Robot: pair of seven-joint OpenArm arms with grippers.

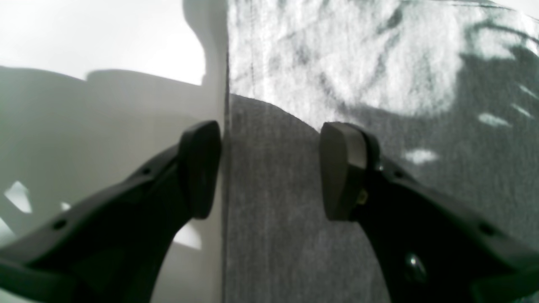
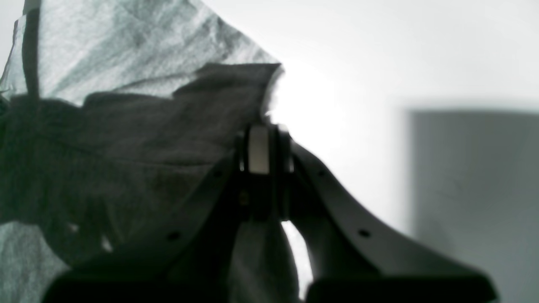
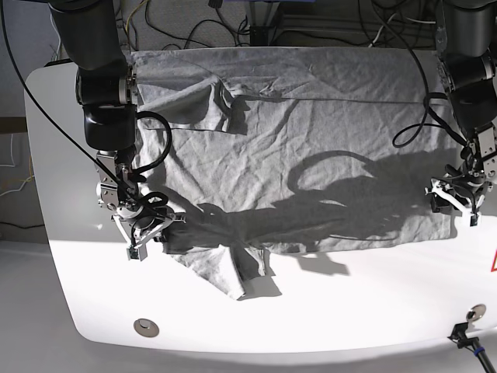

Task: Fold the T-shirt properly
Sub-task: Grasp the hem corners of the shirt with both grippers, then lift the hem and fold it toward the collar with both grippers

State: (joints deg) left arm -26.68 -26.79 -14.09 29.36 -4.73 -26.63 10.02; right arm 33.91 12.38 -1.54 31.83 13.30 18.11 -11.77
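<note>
The grey T-shirt lies spread and wrinkled across the white table, plain side up. My right gripper is at the shirt's near-left edge. In the right wrist view this gripper is shut, and a lifted, shaded fold of the T-shirt runs up to its tips. My left gripper is low over the shirt's right edge. In the left wrist view it stands open astride that straight edge of the T-shirt, one finger over bare table, the other over cloth.
A sleeve juts toward the table's front edge. Another sleeve lies folded at the back left. Cables run behind the table. Round fittings sit near the front at left and right.
</note>
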